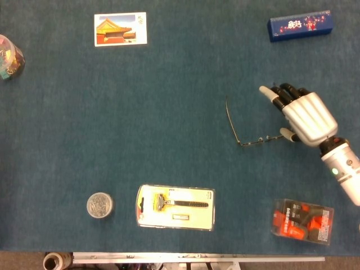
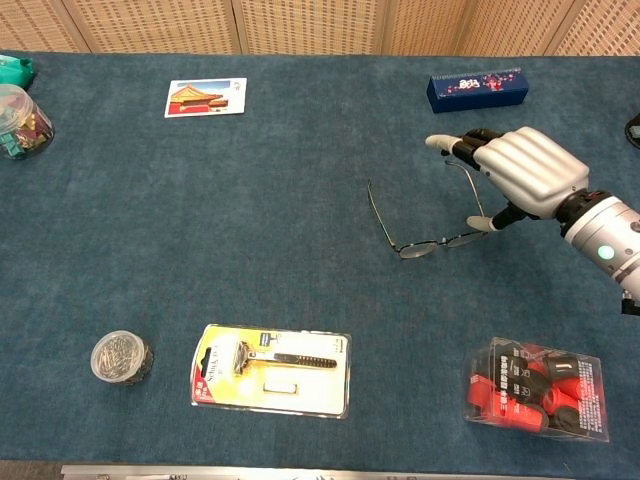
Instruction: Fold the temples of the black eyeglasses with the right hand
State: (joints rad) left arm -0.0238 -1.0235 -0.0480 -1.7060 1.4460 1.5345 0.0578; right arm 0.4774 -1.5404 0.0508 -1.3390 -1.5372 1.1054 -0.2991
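The black eyeglasses (image 1: 239,129) (image 2: 415,243) lie on the blue cloth with both temples swung out and pointing toward the far edge. My right hand (image 1: 301,115) (image 2: 520,172) hovers over the right temple and hinge, palm down, fingers spread and stretched forward. Its thumb tip lies next to the right end of the lens front. Most of the right temple is hidden under the hand in the head view. Whether any finger touches the frame cannot be told. No left hand appears in either view.
A blue box (image 1: 300,25) lies at the far right. A red and black pack (image 1: 302,221) sits near right. A razor pack (image 1: 175,206), a small round tin (image 1: 99,205), a postcard (image 1: 120,28) and a jar (image 1: 10,56) lie to the left.
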